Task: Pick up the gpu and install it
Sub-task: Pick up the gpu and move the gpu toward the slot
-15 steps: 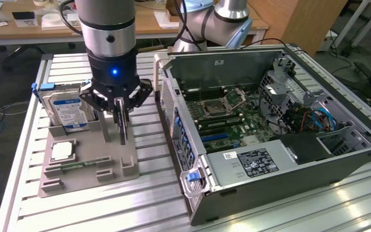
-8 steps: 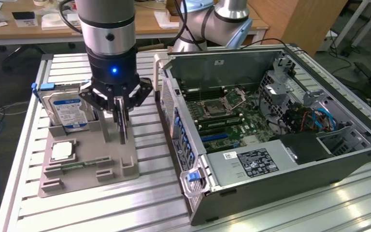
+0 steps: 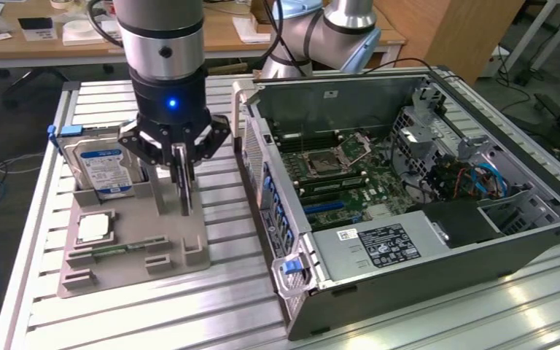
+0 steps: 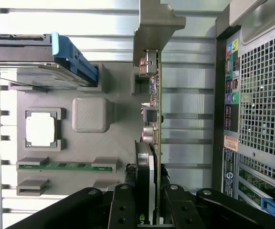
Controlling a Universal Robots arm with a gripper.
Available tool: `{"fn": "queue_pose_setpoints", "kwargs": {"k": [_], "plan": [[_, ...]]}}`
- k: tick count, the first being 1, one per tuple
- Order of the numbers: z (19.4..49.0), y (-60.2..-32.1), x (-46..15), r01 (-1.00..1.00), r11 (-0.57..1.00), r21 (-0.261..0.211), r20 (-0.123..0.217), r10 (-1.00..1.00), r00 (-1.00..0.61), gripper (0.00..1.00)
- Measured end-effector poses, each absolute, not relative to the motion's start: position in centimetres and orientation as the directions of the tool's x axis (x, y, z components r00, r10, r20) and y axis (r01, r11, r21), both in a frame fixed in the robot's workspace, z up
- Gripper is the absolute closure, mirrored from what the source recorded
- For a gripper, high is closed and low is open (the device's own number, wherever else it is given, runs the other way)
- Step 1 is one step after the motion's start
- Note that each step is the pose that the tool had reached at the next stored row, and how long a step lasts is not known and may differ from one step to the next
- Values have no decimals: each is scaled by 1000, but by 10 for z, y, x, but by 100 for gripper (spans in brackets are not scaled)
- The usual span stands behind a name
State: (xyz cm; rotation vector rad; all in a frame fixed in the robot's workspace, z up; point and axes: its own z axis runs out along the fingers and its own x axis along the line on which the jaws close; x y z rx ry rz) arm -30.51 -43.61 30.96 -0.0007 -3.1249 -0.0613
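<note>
1. Firstly, nearest my wrist camera, the gripper (image 4: 149, 212): its black fingers (image 4: 123, 210) are drawn in narrow and clamp the gpu between them.
2. The gpu (image 4: 154, 119): upright and seen edge-on, green board on one face, dark shroud on the other, with its metal bracket (image 4: 154, 33) at the end away from the fingers. It hangs straight beneath the gripper, over the grey fixture. I cannot tell whether its lower edge has cleared the fixture's slot.
3. Grey fixture (image 3: 178, 255): lies under the card on the slatted table (image 3: 241, 313). It also carries the hard drive (image 3: 105, 164), the CPU chip (image 3: 95, 228) and a memory stick (image 4: 63, 166), all apart from the card.
4. Computer case (image 3: 407, 219): open side up, just beside the fixture on the exterior view's right. I judge this the deciding relation. The card's long axis runs parallel with the case's rear panel (image 4: 261, 95), and the motherboard (image 3: 343, 171) lies to the exterior view's right of the gripper.
5. Wooden benches (image 3: 231, 36): farthest back, well apart from the work.
</note>
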Motion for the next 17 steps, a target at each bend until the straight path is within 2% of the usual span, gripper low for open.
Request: {"fn": "queue_pose_setpoints", "kwargs": {"k": [17], "plan": [[320, -436, -305, 0, 999, 39, 16, 0, -1000, 72]]}}
